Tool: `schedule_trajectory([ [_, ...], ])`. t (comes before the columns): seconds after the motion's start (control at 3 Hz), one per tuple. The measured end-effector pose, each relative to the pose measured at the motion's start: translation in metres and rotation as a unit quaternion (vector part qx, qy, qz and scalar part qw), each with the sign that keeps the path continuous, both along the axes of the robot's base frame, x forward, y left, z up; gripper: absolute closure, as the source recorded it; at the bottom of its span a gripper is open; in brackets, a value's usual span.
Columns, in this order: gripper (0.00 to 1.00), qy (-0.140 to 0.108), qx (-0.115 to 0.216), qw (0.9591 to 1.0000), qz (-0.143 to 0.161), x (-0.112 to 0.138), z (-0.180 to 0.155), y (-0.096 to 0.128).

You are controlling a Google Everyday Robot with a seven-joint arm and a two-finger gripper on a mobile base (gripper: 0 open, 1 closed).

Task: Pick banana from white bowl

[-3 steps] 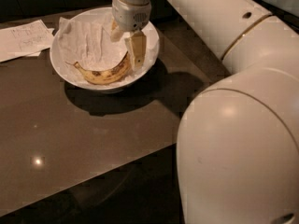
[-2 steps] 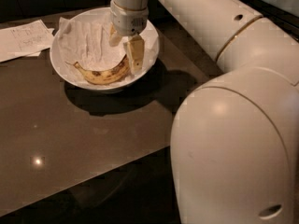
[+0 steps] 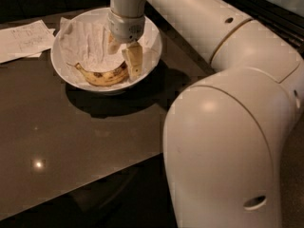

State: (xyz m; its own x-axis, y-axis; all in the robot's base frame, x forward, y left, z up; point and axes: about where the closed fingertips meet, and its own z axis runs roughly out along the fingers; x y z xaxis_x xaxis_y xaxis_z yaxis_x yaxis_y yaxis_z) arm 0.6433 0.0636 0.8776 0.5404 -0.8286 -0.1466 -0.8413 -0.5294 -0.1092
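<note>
The white bowl (image 3: 64,70), lined with crumpled white paper, stands on the dark table at the upper left. The banana (image 3: 102,76), yellow with brown spots, lies curved along the bowl's near side, stem pointing left. My gripper (image 3: 124,55) hangs down into the bowl from above, over the banana's right end. Its fingers are open; the near fingertip (image 3: 134,61) is right beside the banana's right end, and the other finger is partly hidden behind the wrist. It holds nothing.
Flat white paper sheets with writing (image 3: 23,39) lie left of the bowl. My large white arm (image 3: 223,127) fills the right side of the view, above the table's near right edge. The dark glossy table (image 3: 71,146) extends toward the front.
The gripper has come down a little and slightly left, closer to the banana's right end. The bowl and banana have not moved.
</note>
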Motion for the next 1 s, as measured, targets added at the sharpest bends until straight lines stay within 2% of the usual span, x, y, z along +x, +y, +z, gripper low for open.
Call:
schedule_trajectory([
  [1.0,0.26,0.029,0.006,0.9996,0.003,0.003,-0.023,0.008],
])
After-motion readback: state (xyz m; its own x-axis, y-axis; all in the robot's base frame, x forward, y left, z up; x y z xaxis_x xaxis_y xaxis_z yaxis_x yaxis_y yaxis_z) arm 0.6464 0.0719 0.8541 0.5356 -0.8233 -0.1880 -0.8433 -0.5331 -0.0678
